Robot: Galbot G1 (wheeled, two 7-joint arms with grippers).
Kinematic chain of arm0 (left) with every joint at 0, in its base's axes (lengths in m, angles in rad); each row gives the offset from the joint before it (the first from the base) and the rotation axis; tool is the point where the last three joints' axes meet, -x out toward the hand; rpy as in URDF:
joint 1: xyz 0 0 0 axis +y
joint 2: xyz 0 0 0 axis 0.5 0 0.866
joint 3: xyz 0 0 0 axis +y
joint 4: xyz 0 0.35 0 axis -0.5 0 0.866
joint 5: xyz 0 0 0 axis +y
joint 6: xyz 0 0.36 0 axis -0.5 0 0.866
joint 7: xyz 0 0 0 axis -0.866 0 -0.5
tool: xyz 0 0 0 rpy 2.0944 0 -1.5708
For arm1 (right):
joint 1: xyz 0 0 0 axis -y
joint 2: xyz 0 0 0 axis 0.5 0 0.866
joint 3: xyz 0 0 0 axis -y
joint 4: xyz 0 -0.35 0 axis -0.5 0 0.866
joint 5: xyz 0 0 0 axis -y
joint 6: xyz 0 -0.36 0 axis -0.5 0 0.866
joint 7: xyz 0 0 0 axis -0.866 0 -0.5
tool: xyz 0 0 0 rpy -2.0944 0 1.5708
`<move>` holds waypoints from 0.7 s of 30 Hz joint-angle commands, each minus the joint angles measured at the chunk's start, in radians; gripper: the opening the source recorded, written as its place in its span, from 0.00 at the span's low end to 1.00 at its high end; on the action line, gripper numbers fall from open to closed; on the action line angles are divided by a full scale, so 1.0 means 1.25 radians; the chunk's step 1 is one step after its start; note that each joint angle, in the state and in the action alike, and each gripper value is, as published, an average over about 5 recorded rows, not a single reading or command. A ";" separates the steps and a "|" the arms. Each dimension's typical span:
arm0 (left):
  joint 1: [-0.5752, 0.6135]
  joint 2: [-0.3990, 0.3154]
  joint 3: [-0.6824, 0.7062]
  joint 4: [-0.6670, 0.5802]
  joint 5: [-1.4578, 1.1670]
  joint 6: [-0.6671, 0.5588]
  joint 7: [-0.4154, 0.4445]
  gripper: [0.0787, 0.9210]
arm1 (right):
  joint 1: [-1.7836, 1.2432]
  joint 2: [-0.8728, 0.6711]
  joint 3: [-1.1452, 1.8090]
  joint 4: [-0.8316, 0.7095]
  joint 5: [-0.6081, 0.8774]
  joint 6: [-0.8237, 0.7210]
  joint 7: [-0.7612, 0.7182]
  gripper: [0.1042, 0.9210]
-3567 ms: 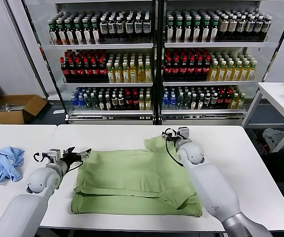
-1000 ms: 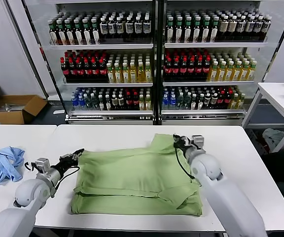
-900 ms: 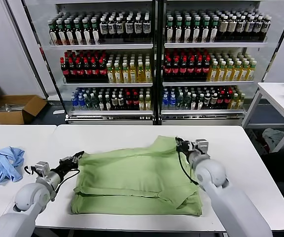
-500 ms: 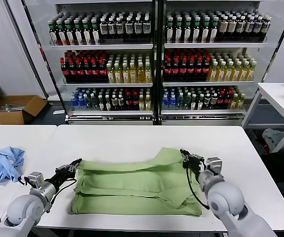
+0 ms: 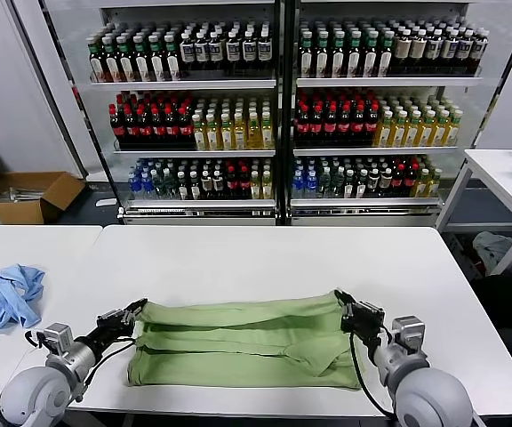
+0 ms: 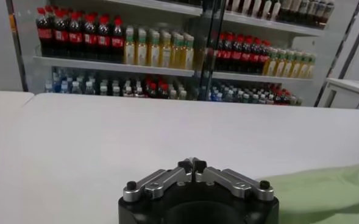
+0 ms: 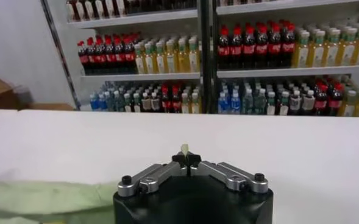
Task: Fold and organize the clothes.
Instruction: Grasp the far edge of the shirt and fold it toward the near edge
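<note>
The clothes (image 5: 247, 342), a light green shirt, lie folded into a wide low band near the front of the white table (image 5: 265, 253). My left gripper (image 5: 137, 306) is shut at the shirt's far left corner; in the left wrist view its jaws (image 6: 192, 163) are pressed together and green cloth (image 6: 331, 192) lies off to one side. My right gripper (image 5: 339, 296) is shut on the far right corner. In the right wrist view a sliver of green fabric (image 7: 184, 148) sticks out between its closed tips (image 7: 186, 159).
A crumpled light blue garment (image 5: 7, 296) lies on the table to the left. Drink coolers full of bottles (image 5: 278, 107) stand behind the table. A cardboard box (image 5: 29, 191) sits on the floor at the left, and another white table (image 5: 505, 173) stands at the right.
Both grippers have drawn the shirt's far edge toward the table's front, laying it over the near part. The shirt now forms a narrower band.
</note>
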 commanded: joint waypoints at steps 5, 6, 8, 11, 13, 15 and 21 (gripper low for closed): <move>0.041 -0.005 -0.002 -0.023 0.033 0.084 0.008 0.01 | -0.059 -0.003 0.015 -0.002 -0.025 -0.001 -0.008 0.00; 0.040 -0.008 0.002 -0.019 0.041 0.086 0.007 0.01 | -0.060 -0.003 0.014 -0.009 -0.029 -0.001 -0.009 0.00; 0.039 -0.014 0.009 -0.010 0.059 0.088 0.007 0.01 | -0.063 -0.002 0.013 -0.023 -0.045 -0.001 -0.013 0.00; 0.032 -0.020 0.017 0.002 0.083 0.079 -0.002 0.01 | -0.072 -0.001 0.006 -0.045 -0.080 -0.001 -0.024 0.00; 0.027 -0.023 0.019 0.007 0.089 0.075 -0.014 0.01 | -0.080 0.000 0.000 -0.053 -0.096 -0.001 -0.027 0.00; 0.024 -0.024 0.017 0.006 0.091 0.075 -0.029 0.02 | -0.088 0.002 -0.006 -0.055 -0.101 -0.001 -0.026 0.00; 0.005 -0.024 -0.012 -0.012 0.081 0.065 -0.074 0.19 | -0.100 0.008 0.002 -0.029 -0.096 0.000 -0.024 0.06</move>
